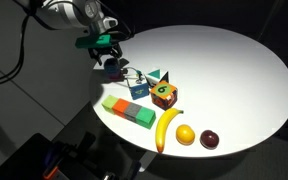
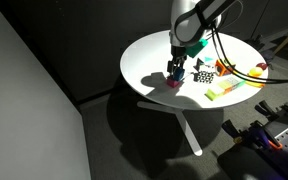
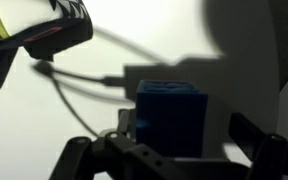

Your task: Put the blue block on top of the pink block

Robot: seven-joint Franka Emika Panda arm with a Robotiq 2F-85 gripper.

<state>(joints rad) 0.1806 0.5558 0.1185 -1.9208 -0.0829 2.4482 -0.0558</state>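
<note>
The blue block (image 3: 170,115) is a plain dark-blue cube that fills the lower middle of the wrist view, standing between my fingers. My gripper (image 3: 184,135) is open around it: the left finger is close to the block and the right finger stands apart with a visible gap. In an exterior view my gripper (image 2: 176,70) is low over the near-left part of the round white table (image 2: 154,50). A bit of the pink block (image 2: 172,84) shows right under it. In an exterior view both blocks show under my gripper (image 1: 110,58). The pink block is hidden in the wrist view.
Beside my gripper lie a pictured block (image 1: 137,84), teal triangular blocks (image 1: 155,77) and an orange numbered cube (image 1: 165,95). Nearer the table's edge are a green and red block row (image 1: 129,110), a banana (image 1: 169,128), a lemon (image 1: 185,134) and a dark red fruit (image 1: 210,139). Cables trail across the table (image 3: 74,75).
</note>
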